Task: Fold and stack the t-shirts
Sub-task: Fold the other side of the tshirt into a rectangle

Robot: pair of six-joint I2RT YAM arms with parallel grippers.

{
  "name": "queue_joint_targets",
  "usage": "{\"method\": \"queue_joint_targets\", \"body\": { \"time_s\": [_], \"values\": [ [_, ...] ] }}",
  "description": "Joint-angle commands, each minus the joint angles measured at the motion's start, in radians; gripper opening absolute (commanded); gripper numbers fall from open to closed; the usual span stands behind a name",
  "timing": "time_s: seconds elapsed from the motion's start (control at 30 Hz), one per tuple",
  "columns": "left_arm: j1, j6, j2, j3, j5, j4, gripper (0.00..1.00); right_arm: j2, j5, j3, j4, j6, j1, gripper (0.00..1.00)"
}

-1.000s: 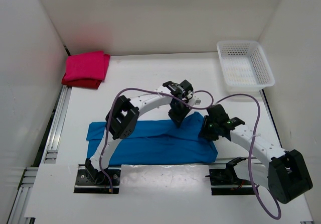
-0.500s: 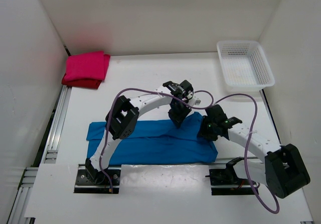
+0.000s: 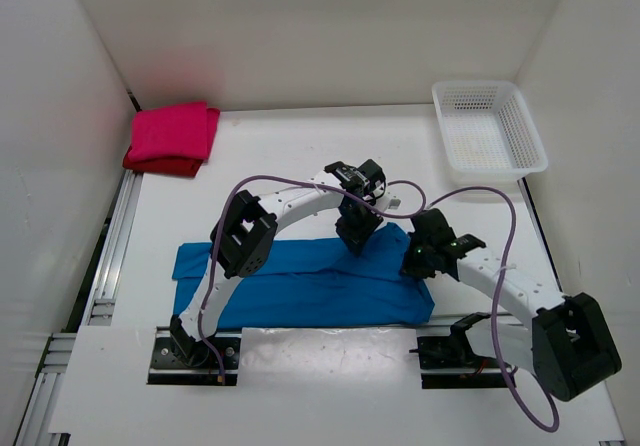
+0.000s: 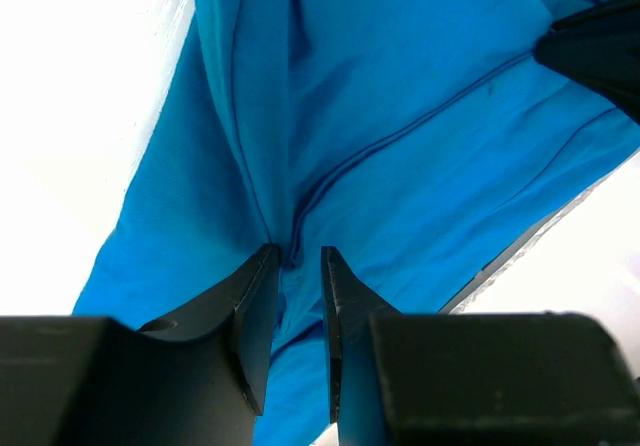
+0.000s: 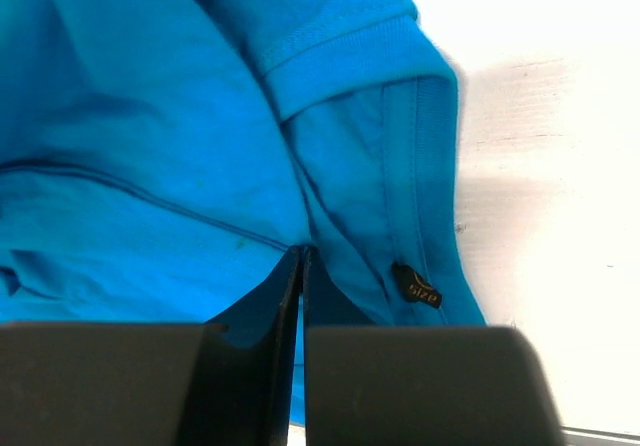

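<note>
Touching blue t-shirt [image 3: 300, 281]: left gripper [image 4: 297, 256] slightly parted, right gripper [image 5: 302, 251] pressed together.

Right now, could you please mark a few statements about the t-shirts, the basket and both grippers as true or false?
1. The blue t-shirt lies in the basket. False: it lies on the table close to the arm bases, and the basket stands apart at the far right corner.
2. The pink t-shirt sits folded on the dark red t-shirt. True.
3. The right gripper is shut on the blue cloth. True.
4. The left gripper hovers over the pink t-shirt. False: it is down at the blue t-shirt, its fingers slightly apart around a ridge of cloth.
</note>
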Motion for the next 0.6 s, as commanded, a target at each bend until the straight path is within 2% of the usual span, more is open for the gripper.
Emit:
{"method": "queue_joint_targets", "body": {
  "time_s": [0.0,0.3,0.57],
  "values": [
    [-0.008,0.007,-0.068,0.031,0.031,-0.002,0.35,-0.062,0.007,0.002,-0.015,-0.009,-0.002,0.0],
    [-0.008,0.007,-0.049,0.059,0.052,-0.002,0.39,-0.093,-0.004,-0.016,-0.026,0.019,-0.002,0.0],
    [-0.008,0.007,-0.06,0.037,0.041,-0.002,0.37,-0.093,-0.004,-0.016,-0.026,0.019,-0.002,0.0]
  ]
}}
